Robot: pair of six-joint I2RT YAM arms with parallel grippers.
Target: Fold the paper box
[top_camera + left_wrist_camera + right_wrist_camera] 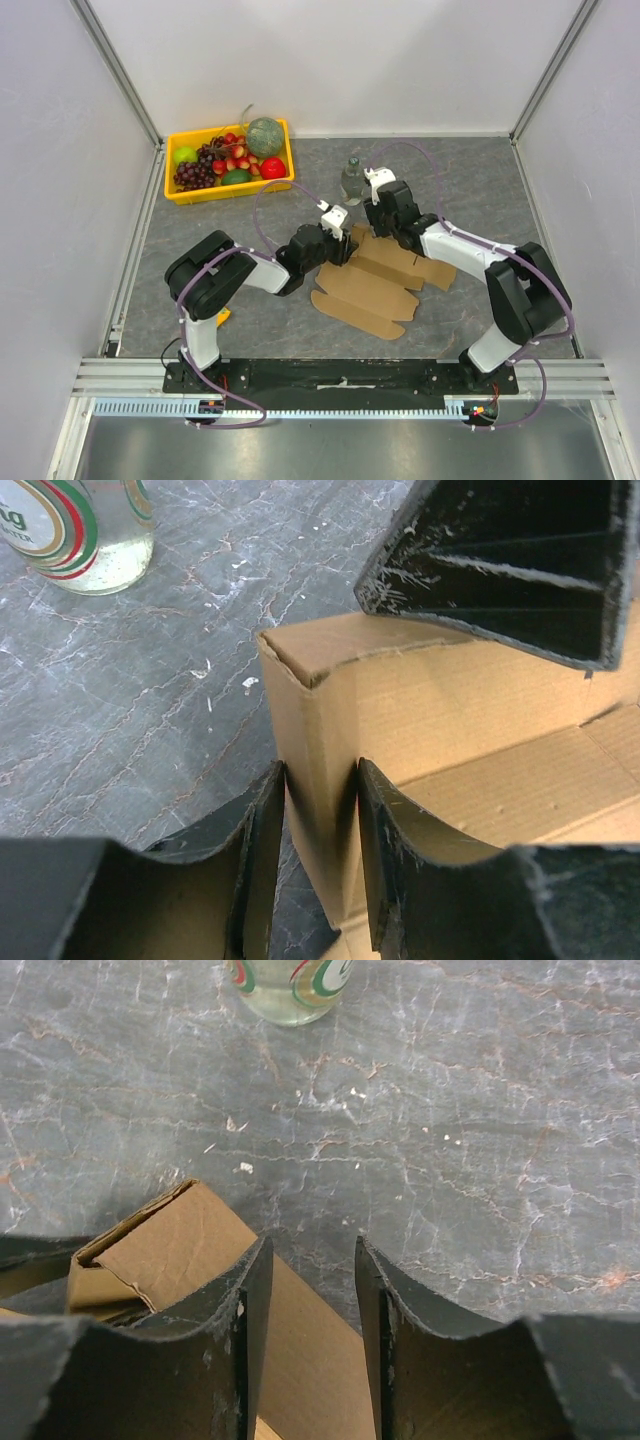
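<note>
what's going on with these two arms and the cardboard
Two robot arms are folding a brown paper box on the table. Most of the sheet lies flat, but its far end stands up as a wall. The left pincer grips that upright wall, one finger on each side. The right pincer hovers open over the same far end. A glass bottle stands just beyond.

Bright, evenly lit overhead view with two close wrist views, all in soft white light.

Diffuse light falls from above, leaving only faint, soft-edged shadows on the grey desk (480,180). The white walls (350,60) look slightly washed out and lean outward at the frame edges. In the left wrist view, the paper box (450,710) is sharp. A dark shadow sits inside the left pincer (320,770), and the bottle (80,530) shows small glints. In the right wrist view, the right pincer (314,1245) is slightly soft up close, while the desk's veining is crisp.
</note>
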